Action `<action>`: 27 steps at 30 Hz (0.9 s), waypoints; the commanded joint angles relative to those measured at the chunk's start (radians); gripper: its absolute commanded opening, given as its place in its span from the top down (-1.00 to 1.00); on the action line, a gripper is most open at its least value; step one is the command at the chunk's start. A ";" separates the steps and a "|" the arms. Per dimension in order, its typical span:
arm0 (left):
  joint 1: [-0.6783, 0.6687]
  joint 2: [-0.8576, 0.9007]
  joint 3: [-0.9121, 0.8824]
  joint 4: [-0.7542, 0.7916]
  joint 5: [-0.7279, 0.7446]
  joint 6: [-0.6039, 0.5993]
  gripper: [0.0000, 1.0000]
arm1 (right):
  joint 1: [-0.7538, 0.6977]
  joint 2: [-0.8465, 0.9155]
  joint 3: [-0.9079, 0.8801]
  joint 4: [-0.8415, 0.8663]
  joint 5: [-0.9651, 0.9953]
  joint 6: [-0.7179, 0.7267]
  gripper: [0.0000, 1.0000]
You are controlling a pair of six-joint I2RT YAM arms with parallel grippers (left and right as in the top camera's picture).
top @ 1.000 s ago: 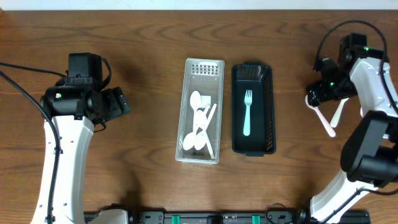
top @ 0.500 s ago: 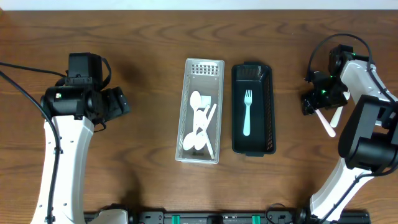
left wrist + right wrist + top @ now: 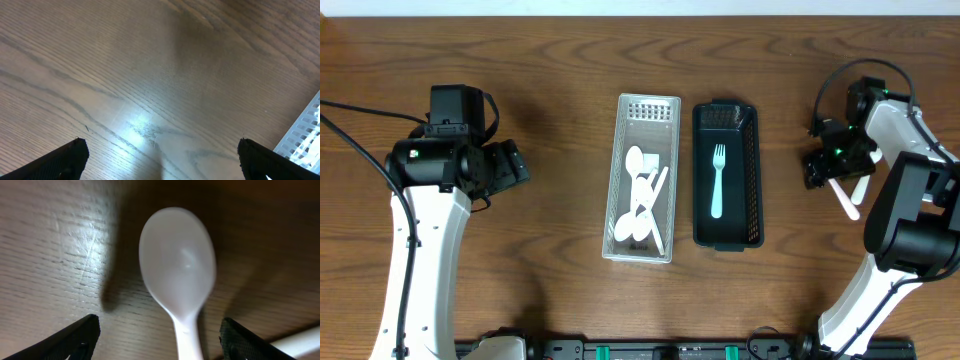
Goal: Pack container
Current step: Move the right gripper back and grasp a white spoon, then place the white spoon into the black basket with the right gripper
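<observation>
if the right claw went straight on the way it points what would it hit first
The white spoon: its bowl lies dead ahead, between the fingers of the open right claw, on the table. Depth is hard to judge, but nothing else shows in the way.

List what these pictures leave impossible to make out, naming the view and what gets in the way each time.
- Right wrist: the spoon loses its handle at the bottom edge; a second utensil is clipped by the corner, kind unclear.
- Overhead: the right tool covers that spoon's bowl.
- Overhead: the heaped spoons overlap, too small to count.
- Left wrist: only a corner of the white tray shows; contents out of frame.
</observation>
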 commanded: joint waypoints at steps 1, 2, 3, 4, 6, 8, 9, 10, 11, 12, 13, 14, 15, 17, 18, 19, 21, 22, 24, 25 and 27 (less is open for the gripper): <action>-0.001 0.004 -0.007 0.000 -0.008 0.014 -0.96 | -0.008 0.015 -0.047 0.017 -0.004 0.008 -0.61; -0.001 0.004 -0.007 0.000 -0.008 0.014 -0.96 | -0.008 0.015 -0.055 0.023 -0.004 0.008 -0.61; -0.001 0.004 -0.007 0.000 -0.008 0.014 -0.96 | -0.008 0.015 -0.061 0.025 -0.004 0.008 -0.61; -0.001 0.004 -0.007 0.000 -0.008 0.014 -0.96 | -0.008 0.015 -0.065 0.031 -0.004 0.008 -0.60; -0.001 0.004 -0.007 0.000 -0.008 0.014 -0.96 | -0.008 0.015 -0.065 0.031 -0.004 0.008 -0.59; -0.001 0.004 -0.007 0.000 -0.008 0.014 -0.96 | -0.008 0.015 -0.065 0.030 -0.004 0.008 -0.50; -0.001 0.004 -0.007 0.000 -0.008 0.014 -0.96 | -0.008 0.015 -0.065 0.030 -0.004 0.008 -0.44; -0.001 0.004 -0.007 0.000 -0.008 0.014 -0.96 | -0.008 0.015 -0.065 0.030 -0.004 0.008 -0.35; -0.001 0.004 -0.007 0.000 -0.008 0.014 -0.96 | -0.008 0.015 -0.065 0.030 -0.005 0.008 -0.17; -0.001 0.004 -0.007 0.000 -0.008 0.014 -0.96 | -0.008 0.015 -0.065 0.030 -0.005 0.008 -0.04; -0.001 0.004 -0.007 0.000 -0.008 0.014 -0.96 | -0.008 0.015 -0.065 0.030 -0.005 0.008 0.09; -0.001 0.004 -0.007 0.000 -0.008 0.014 -0.96 | -0.007 0.015 -0.065 0.030 -0.005 0.008 0.19; -0.001 0.004 -0.007 0.000 -0.008 0.014 -0.96 | -0.007 0.015 -0.065 0.030 -0.005 0.008 0.23; -0.001 0.004 -0.007 0.000 -0.008 0.014 -0.96 | -0.007 0.015 -0.065 0.030 -0.005 0.008 0.29; -0.001 0.004 -0.007 0.000 -0.008 0.014 -0.96 | -0.007 0.015 -0.065 0.030 -0.005 0.008 0.38; -0.001 0.004 -0.007 0.000 -0.008 0.014 -0.96 | -0.007 0.015 -0.065 0.030 -0.005 0.010 0.44; -0.001 0.004 -0.007 0.000 -0.008 0.014 -0.96 | -0.007 0.015 -0.065 0.031 -0.004 0.027 0.55; -0.001 0.004 -0.007 0.000 -0.008 0.014 -0.96 | -0.007 0.015 -0.065 0.031 -0.004 0.031 0.61; -0.001 0.004 -0.007 0.000 -0.008 0.014 -0.96 | -0.007 0.015 -0.065 0.031 -0.004 0.031 0.66; -0.001 0.004 -0.007 0.000 -0.008 0.013 -0.96 | -0.007 0.015 -0.065 0.031 -0.004 0.031 0.68; -0.001 0.004 -0.007 0.000 -0.008 0.014 -0.96 | -0.007 0.015 -0.065 0.037 -0.004 0.034 0.77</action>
